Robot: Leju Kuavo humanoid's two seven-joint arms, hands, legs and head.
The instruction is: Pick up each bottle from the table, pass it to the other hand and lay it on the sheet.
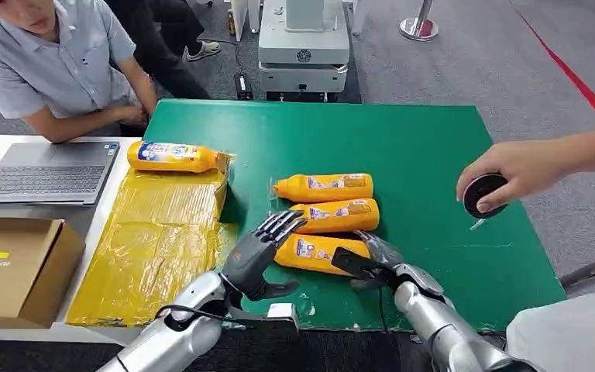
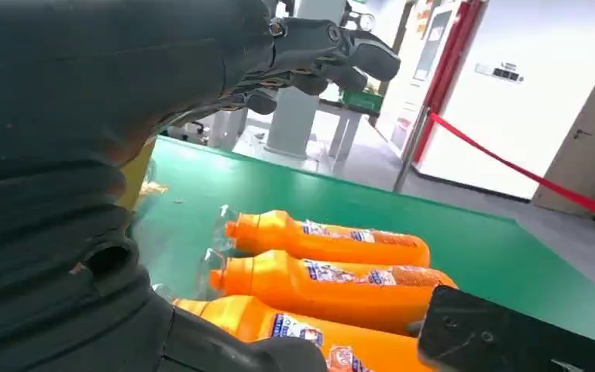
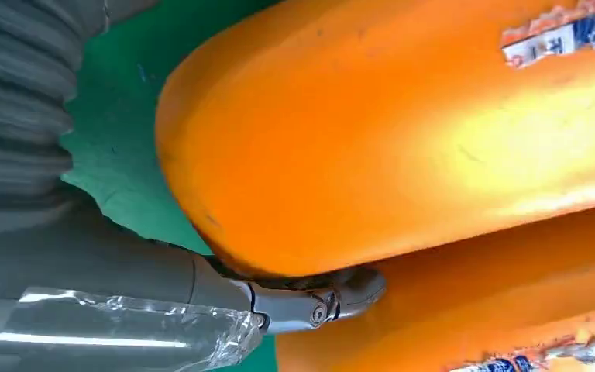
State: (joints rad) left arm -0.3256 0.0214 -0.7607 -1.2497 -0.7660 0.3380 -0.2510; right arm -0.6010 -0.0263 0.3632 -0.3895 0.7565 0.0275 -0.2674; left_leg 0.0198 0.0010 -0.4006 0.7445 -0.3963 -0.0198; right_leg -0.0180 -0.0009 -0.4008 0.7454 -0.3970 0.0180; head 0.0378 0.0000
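Three orange bottles lie side by side on the green mat (image 1: 434, 147): the far one (image 1: 324, 187), the middle one (image 1: 337, 216) and the nearest one (image 1: 314, 252). My right hand (image 1: 368, 260) rests open against the nearest bottle (image 3: 403, 132) at its base end, its thumb (image 3: 310, 302) wedged against the middle bottle (image 3: 472, 310). The bottle still lies on the mat. My left hand (image 1: 267, 248) hovers open at that bottle's cap end, fingers (image 2: 333, 46) spread above the bottles. Another bottle (image 1: 174, 156) lies at the far edge of the yellow sheet (image 1: 151, 240).
A person's hand (image 1: 511, 170) holding a black round object (image 1: 484, 194) reaches in over the mat's right edge. Another person (image 1: 54, 62) sits at the far left behind a laptop (image 1: 50, 172). A cardboard box (image 1: 15, 267) stands left of the sheet.
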